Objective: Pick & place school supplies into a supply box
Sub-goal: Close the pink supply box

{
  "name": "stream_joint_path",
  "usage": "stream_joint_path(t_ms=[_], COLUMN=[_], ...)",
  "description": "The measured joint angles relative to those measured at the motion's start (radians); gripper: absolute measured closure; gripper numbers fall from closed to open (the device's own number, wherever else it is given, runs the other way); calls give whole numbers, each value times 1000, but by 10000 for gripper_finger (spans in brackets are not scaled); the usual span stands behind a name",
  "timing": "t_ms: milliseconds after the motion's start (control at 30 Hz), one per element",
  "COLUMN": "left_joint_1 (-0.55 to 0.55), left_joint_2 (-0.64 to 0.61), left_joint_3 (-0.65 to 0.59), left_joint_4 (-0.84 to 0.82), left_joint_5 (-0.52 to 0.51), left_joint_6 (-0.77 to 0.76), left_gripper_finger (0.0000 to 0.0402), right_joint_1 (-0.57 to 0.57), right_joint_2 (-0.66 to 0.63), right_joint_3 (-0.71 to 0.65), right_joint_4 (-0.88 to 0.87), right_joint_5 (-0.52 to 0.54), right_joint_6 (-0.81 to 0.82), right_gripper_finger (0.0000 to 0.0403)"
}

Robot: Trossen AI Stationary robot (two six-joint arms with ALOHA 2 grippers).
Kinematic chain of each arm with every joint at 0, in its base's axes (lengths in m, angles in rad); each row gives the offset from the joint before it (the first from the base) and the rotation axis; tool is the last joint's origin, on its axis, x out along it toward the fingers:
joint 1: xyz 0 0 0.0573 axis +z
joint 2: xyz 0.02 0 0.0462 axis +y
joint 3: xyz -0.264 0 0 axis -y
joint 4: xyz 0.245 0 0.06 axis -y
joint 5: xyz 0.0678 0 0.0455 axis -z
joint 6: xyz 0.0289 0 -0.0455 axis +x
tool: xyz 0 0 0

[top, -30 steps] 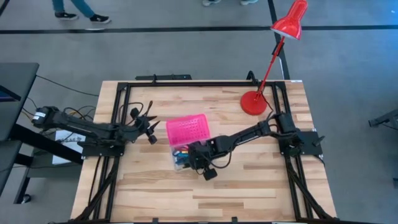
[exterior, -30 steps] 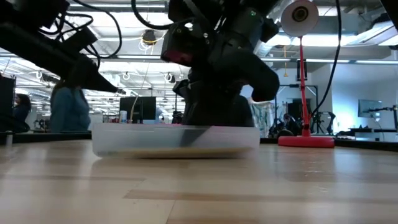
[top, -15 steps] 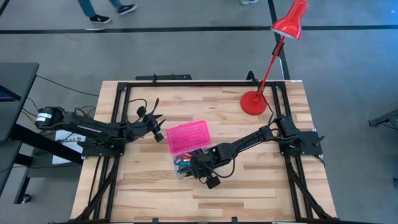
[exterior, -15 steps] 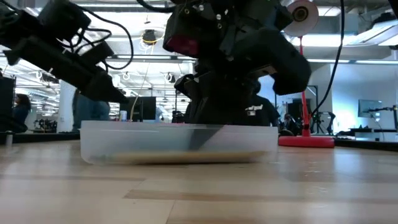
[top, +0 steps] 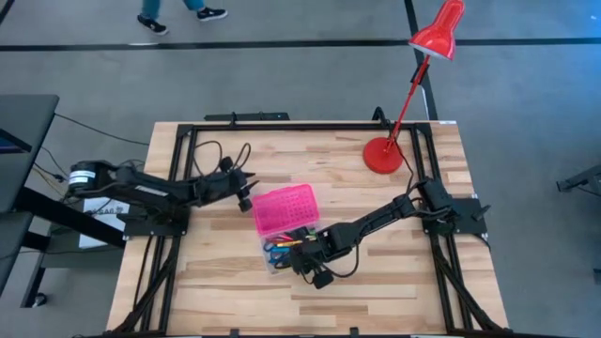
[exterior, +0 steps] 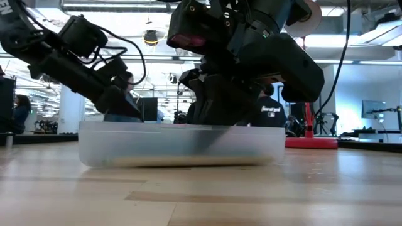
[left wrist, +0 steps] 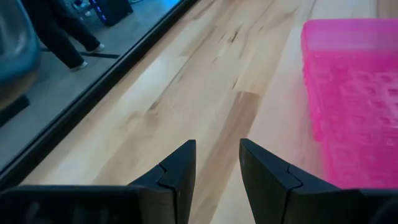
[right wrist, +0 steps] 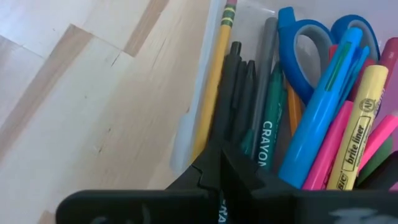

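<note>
Over on the left side of the counter (top: 376, 272), my left hand (top: 246, 191) hovers low just beside the pink lid (top: 285, 208) of the supply box (exterior: 182, 144), fingers (left wrist: 180, 171) parted with nothing between them — placed there, I judge, to tip the lid over the base.

Moving right, the clear base sits near the counter's middle, touching the lid's near edge, and it holds the school supplies (right wrist: 298, 118): a yellow pencil (right wrist: 216, 78), dark pens, blue scissors (right wrist: 311, 43), highlighters.

Farther right, my right hand (top: 302, 255) is clenched on nothing I can see, tips down among the pens — perhaps to tidy them so the lid will shut. That arm reaches in low from the counter's right edge, elbow bent.
</note>
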Motion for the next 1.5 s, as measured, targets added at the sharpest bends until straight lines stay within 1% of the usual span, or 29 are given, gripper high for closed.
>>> stream_joint_path(t_ms=[167,400,800,867,1067,1233,1400,1500], left_joint_1=[55,118,187,192,202,202,202,202], left_joint_2=[23,26,120,132,158,162,162,162], left_joint_3=[0,0,1,1,1,1,1,1], left_joint_4=[11,1,13,15,18,18,18,18], left_joint_5=[58,216,368,387,416,419,428,432], left_joint_6=[6,6,18,21,29,35,36,40], left_gripper_finger=[283,283,283,283,283,283,283,283], right_joint_1=[0,5,6,6,18,25,33,40], right_joint_2=[0,0,0,0,0,0,-1,-11], right_joint_3=[0,0,1,1,1,1,1,0], right_joint_4=[-6,-8,-14,-16,-19,-20,-20,-18], right_joint_5=[0,7,8,13,74,113,183,191], right_joint_6=[16,17,35,35,35,35,34,34], right_gripper_finger=[403,403,403,403,403,403,403,403])
